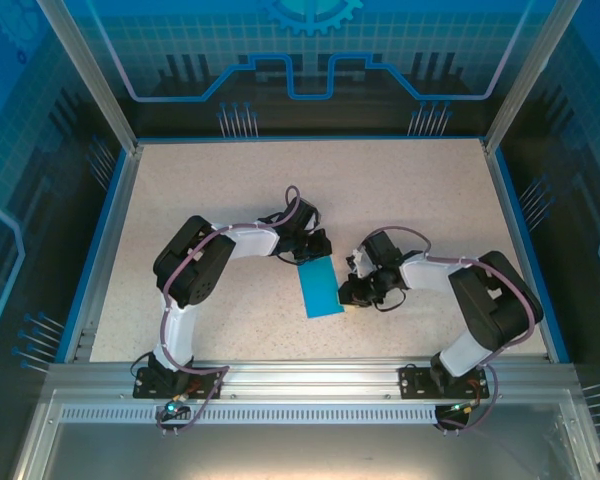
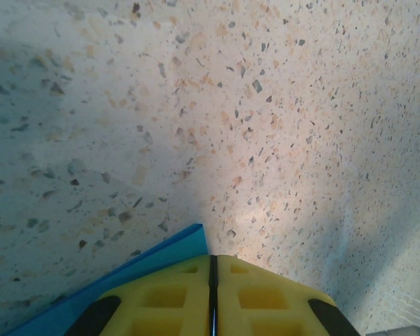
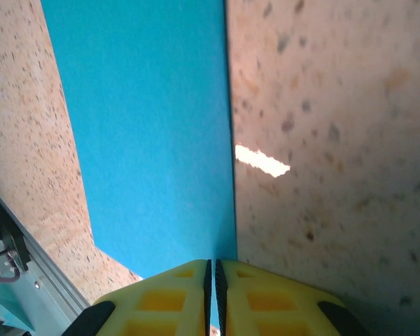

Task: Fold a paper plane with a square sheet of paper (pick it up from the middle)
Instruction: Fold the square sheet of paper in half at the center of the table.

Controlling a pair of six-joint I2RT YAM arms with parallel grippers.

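The blue sheet of paper (image 1: pixel 321 288), folded narrow, lies flat mid-frame on the table (image 1: pixel 230 180). My left hand (image 1: pixel 315 249) is clenched at its upper edge, my right hand (image 1: pixel 351 291) clenched at its right edge.

Speckled beige table top (image 1: pixel 410 200) inside a blue-lit enclosure, seen from above.
The surface is pale and stone-like with dark flecks, and a blue rim (image 1: pixel 98 250) edges its left, far and right sides. Silver metal posts (image 1: pixel 85 70) rise from the far corners. Behind them is a dark back panel (image 1: pixel 310 60) with glowing blue line patterns and a gear shape. A silver rail (image 1: pixel 310 380) runs along the near edge. Close up, a small bright patch of light (image 3: pixel 262 160) lies on the surface.
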